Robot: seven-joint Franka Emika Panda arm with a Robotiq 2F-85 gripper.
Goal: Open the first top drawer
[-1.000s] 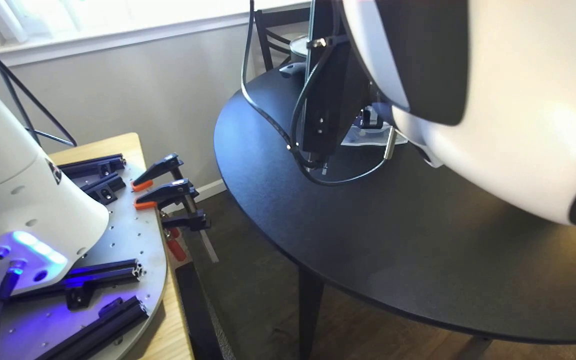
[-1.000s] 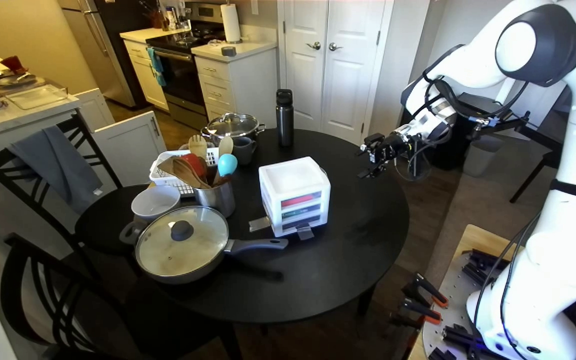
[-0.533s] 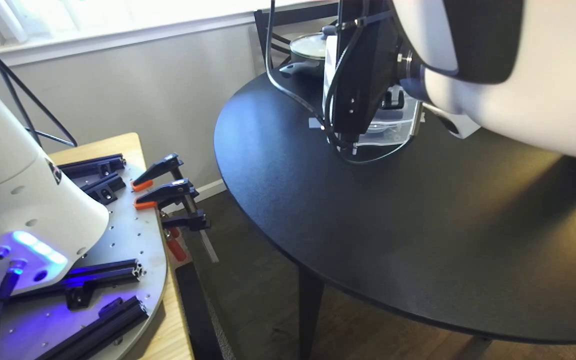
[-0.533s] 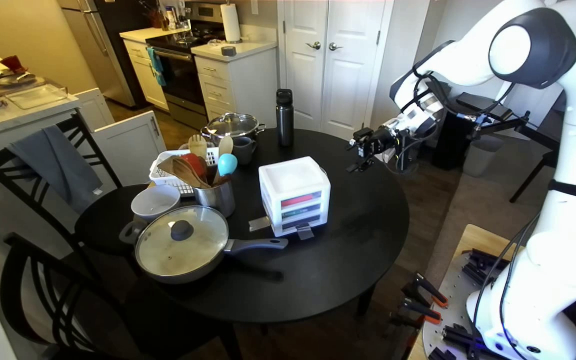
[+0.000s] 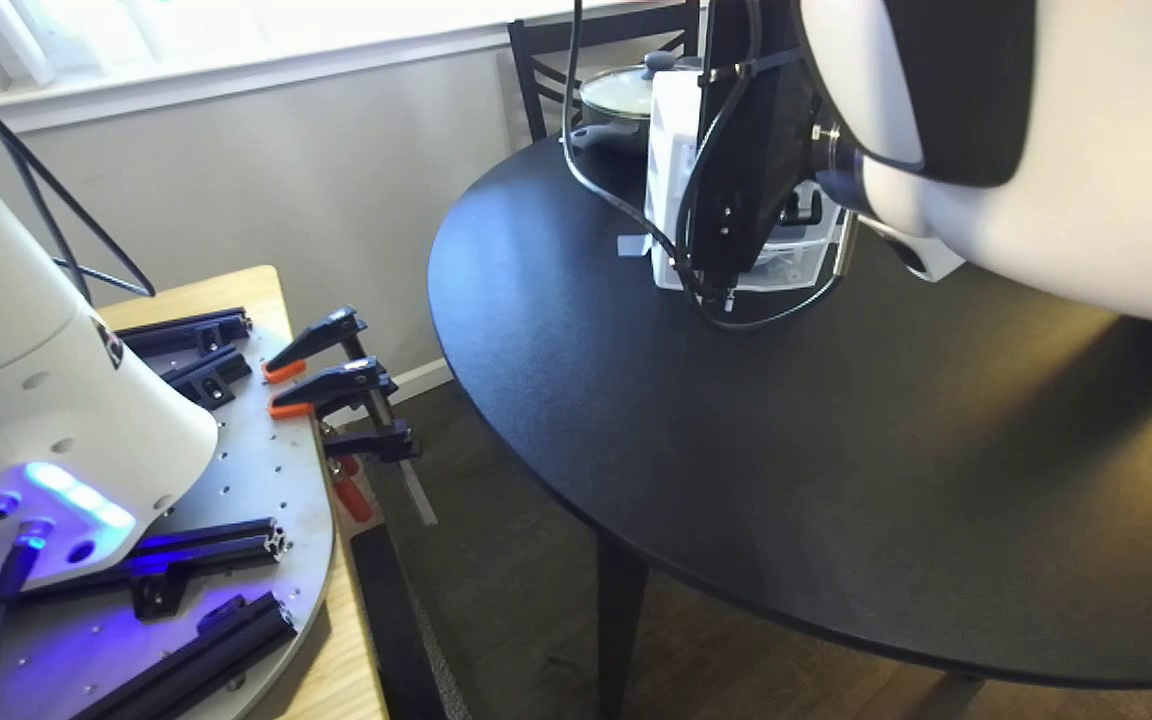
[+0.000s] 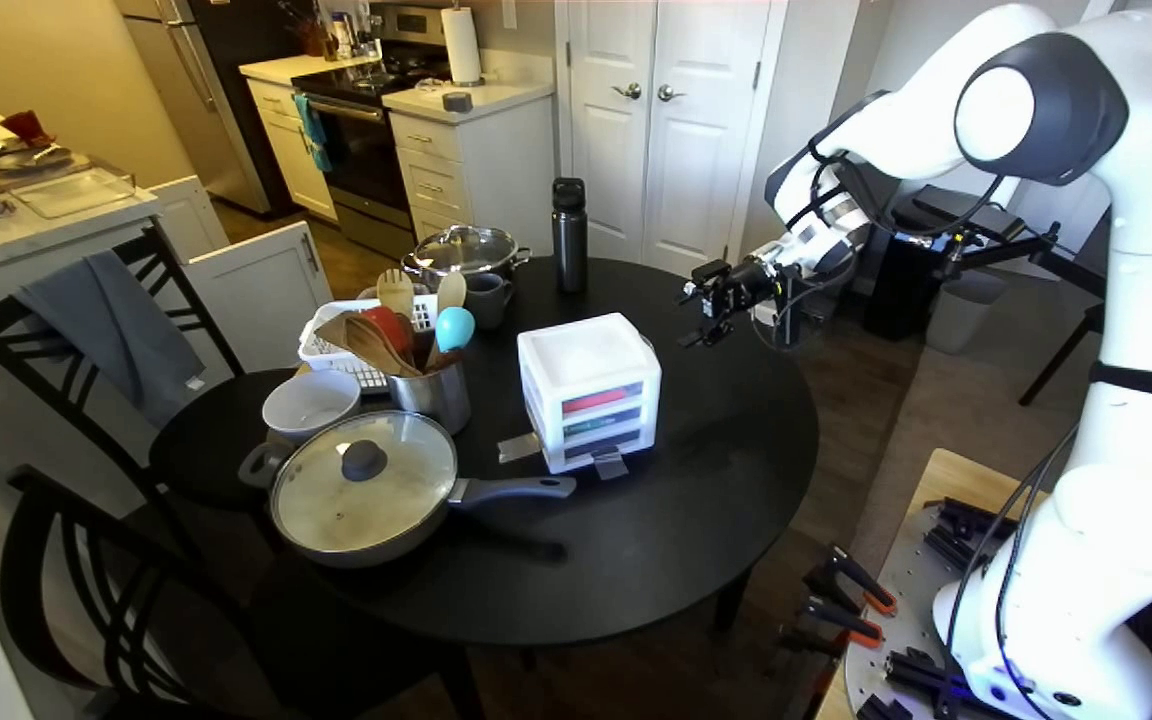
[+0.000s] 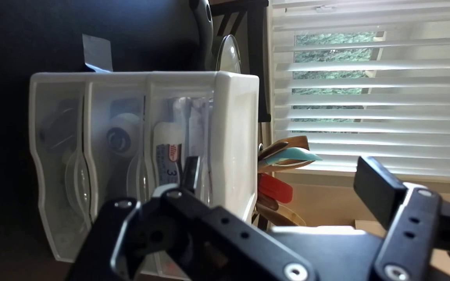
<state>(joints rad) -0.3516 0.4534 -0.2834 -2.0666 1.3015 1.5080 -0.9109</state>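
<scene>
The white-framed drawer unit [image 6: 591,350] stands on the dark table [image 6: 716,480]. It also shows in an exterior view [image 5: 671,180], partly behind the arm. Through its side I see reddish contents of the top drawer [image 6: 601,399]. In the wrist view the unit lies sideways, its top to the right. There the clear top drawer [image 7: 170,113] is shut, with a labelled packet inside. My gripper [image 6: 692,317] is open and empty, apart from the unit on its drawer-front side. In the wrist view [image 7: 283,181] one finger overlaps the top drawer's lower part; the other appears beyond the unit's top.
Tape strips [image 6: 611,463] lie at the unit's base. A lidded pan [image 6: 366,490], a utensil holder [image 6: 433,395], a white lattice basket [image 6: 336,335], a bowl [image 6: 311,402] and a tall bottle [image 6: 569,235] stand around it. Clamps [image 6: 856,590] hold the robot's base plate.
My gripper has moved toward the drawer unit, leftward in an exterior view. More of the unit shows behind the arm. The gripper stays open; the unit has not moved.
</scene>
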